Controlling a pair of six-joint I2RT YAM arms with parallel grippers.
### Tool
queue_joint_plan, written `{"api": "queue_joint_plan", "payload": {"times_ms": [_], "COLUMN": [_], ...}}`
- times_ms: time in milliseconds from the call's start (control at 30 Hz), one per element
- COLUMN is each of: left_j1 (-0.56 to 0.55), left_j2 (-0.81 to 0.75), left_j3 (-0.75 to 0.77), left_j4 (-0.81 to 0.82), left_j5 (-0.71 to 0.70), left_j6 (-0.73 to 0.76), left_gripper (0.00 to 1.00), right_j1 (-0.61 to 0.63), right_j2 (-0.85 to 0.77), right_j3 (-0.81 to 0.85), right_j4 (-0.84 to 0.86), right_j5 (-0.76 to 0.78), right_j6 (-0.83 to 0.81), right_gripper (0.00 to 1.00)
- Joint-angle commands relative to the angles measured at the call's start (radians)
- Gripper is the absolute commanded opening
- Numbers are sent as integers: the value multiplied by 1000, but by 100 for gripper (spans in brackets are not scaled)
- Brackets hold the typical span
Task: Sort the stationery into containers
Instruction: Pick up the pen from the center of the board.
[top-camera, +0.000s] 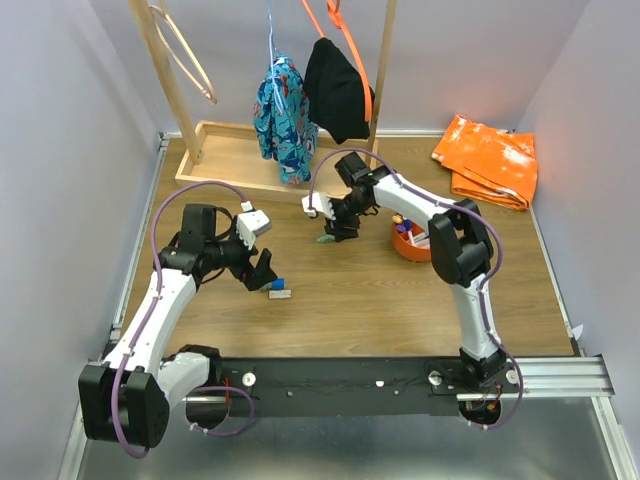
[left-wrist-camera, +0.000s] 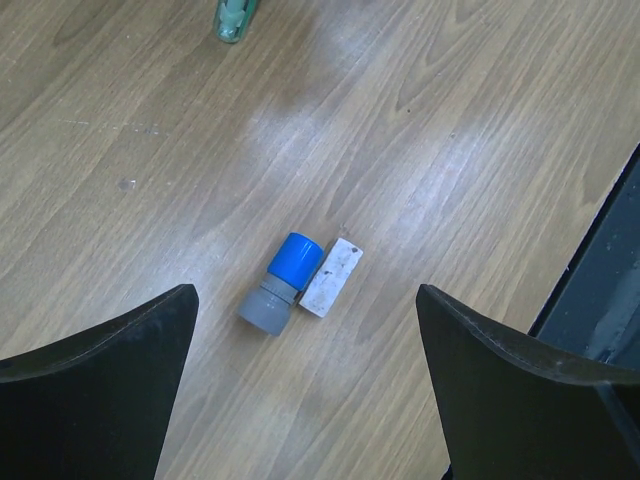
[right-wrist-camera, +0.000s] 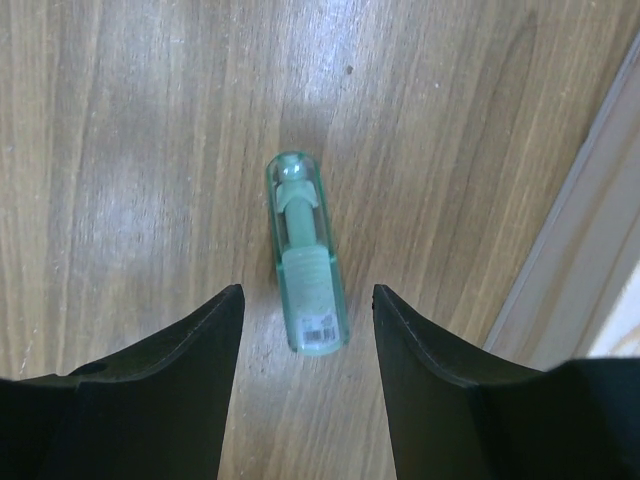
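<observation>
Two small things lie just beside each other on the tabletop nearest the arms: a stubby grey piece with a blue cap and a white block. The left gripper hangs over them, spread wide and holding nothing. Farther on, the right gripper stands parted around the mint-green piece, which lies flat between its fingers, ungripped. To its right stands the orange cup, with stationery inside. Beyond are the wooden tray and the orange bag.
</observation>
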Motion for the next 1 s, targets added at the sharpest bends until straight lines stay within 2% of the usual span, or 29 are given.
{"api": "queue_joint_plan", "payload": {"times_ms": [0,233,333,367,467,567,667,700,800,833,967], "left_j1": [10,15,15,15,15,15,15,15,13,9,-28], "left_j2": [-4,17,31,42,60,78,86,91,105,111,149], "left_j3": [-7,1,10,15,31,50,67,70,90,100,142], "left_j4": [29,44,55,56,53,55,69,73,82,87,96], "left_j5": [44,41,45,48,50,59,62,71,88,100,120], "left_j6": [-18,-29,-34,-34,-29,-24,-29,-29,-37,-37,-40], "left_gripper": [99,99,99,99,99,99,99,99,99,99,99], "right_j1": [22,32,33,35,33,35,33,29,12,1,-123], "right_j2": [71,116,141,142,122,66,-16,-93,-222,-320,-557], "right_j3": [48,47,54,62,76,93,140,146,113,82,-160], "right_j4": [-24,-73,-113,-137,-182,-252,-285,-283,-198,-156,239], "right_j5": [26,61,72,63,29,-36,-127,-153,-225,-236,-233], "right_j6": [-24,-47,-47,-41,-16,10,102,132,284,382,693], "right_gripper": [62,57,41,28,14,11,11,10,9,8,4]}}
